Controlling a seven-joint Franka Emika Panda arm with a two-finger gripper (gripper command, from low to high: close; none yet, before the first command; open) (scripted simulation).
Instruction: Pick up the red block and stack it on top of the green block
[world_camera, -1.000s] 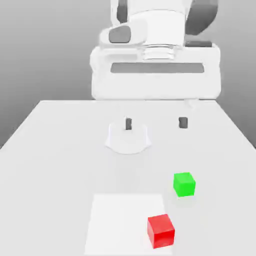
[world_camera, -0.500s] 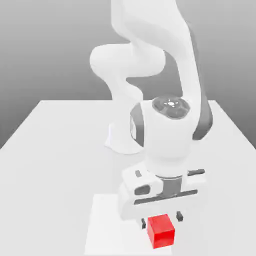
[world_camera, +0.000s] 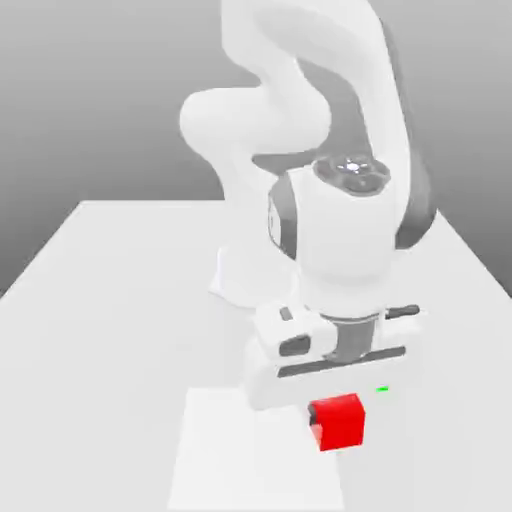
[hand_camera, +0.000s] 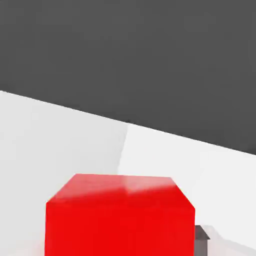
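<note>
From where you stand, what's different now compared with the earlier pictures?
The red block is now held in the gripper, which has closed on it. Block and gripper have moved up the exterior view, a little toward its right, and the hand now covers nearly all of the green block. The white patch stayed put.

The smooth, pale grey tabletop (world_camera: 100, 350) bore a flat white rectangular patch (world_camera: 225, 465), a white rounded robot base (world_camera: 245, 282) and a largely hidden bright green block (world_camera: 382, 389).

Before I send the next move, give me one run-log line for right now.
tool: shut on red cube | green cube: mostly hidden behind tool | stack: not yet made
</note>
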